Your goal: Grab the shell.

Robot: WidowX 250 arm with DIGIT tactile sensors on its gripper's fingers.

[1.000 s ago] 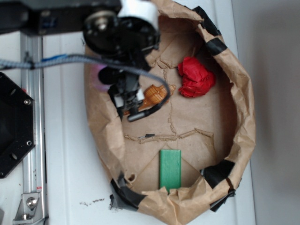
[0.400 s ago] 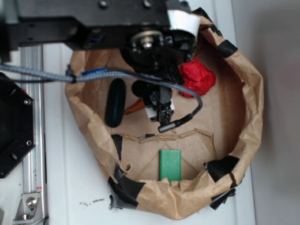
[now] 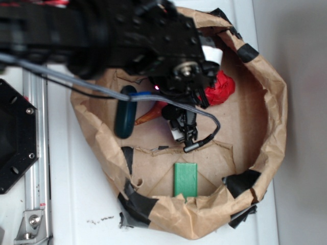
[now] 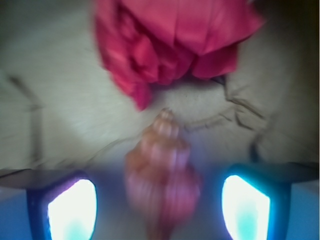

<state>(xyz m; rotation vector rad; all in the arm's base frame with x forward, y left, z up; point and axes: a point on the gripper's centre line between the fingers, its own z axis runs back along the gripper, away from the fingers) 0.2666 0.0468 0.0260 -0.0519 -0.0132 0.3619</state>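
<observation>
Across the white counter (image 3: 76,194) you see a brown paper basin (image 3: 265,127), its rim patched with black tape. Over its upper half hangs your black arm (image 3: 127,35). Inside lie a crumpled red ball (image 3: 222,89), a dark green capsule (image 3: 125,115) and a green block (image 3: 185,179). Your pincer (image 4: 159,200) stands apart, one fingertip (image 4: 72,207) on each side of the shell (image 4: 162,180); whether they touch it, you cannot tell. From outside only the shell's orange tail shows, beside the capsule.
</observation>
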